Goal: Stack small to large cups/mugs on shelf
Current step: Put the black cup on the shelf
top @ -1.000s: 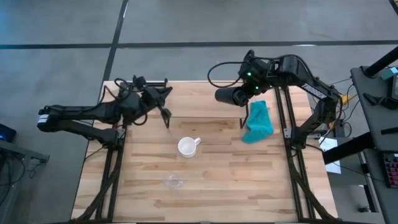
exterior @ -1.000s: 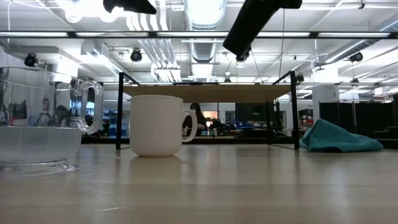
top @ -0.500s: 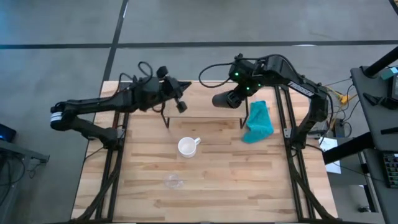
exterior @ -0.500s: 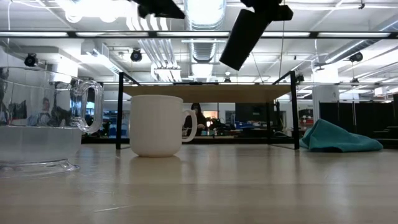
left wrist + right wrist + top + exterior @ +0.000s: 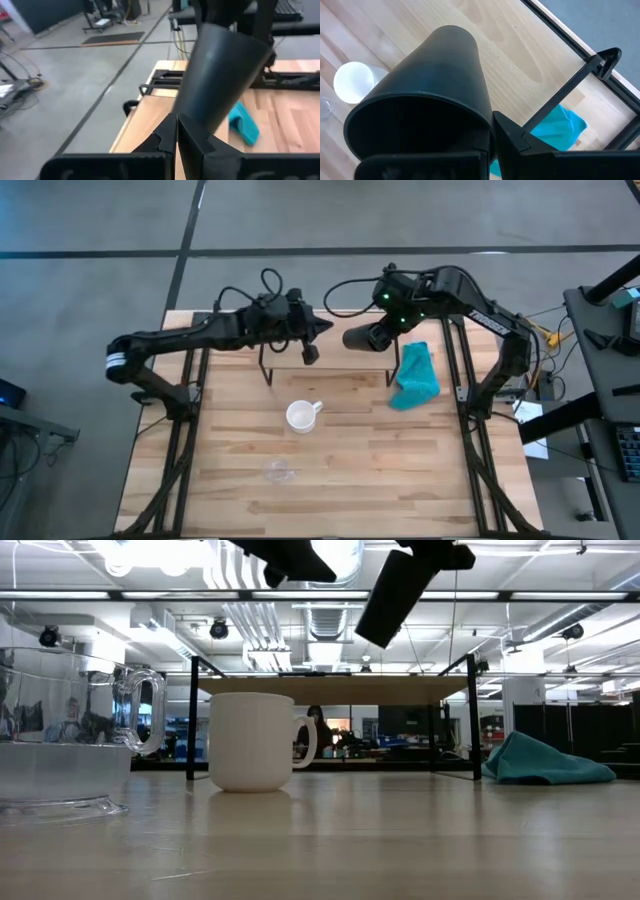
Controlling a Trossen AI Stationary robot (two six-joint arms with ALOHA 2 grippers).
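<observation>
My right gripper (image 5: 385, 328) is shut on the black cup (image 5: 360, 338), held in the air over the shelf (image 5: 335, 690), tilted with its closed base toward the table's left. My left gripper (image 5: 310, 350) hovers shut just left of that base, apart from it; its wrist view shows the black cup (image 5: 220, 75) close ahead. The white mug (image 5: 300, 416) stands upright on the tabletop before the shelf. Nearer still, the clear glass cup (image 5: 280, 472) stands on its base. My right gripper holds the black cup by its rim wall (image 5: 487, 125) at the open mouth. One finger (image 5: 517, 137) lies outside the wall; the other is lost in the dark mouth. The cup is lifted clear and tilted, base (image 5: 372, 635) lowest, pointing to the table's left.
A teal cloth (image 5: 415, 377) lies on the table right of the shelf's right legs. The shelf stands at the table's far middle on thin black legs (image 5: 190, 720). Bare wood spreads around the mug and glass cup toward the near edge.
My left arm has swung toward the table's right, carrying its gripper over the shelf up to the black cup's base. My right gripper with the cup has shifted slightly toward the table's left and then held.
</observation>
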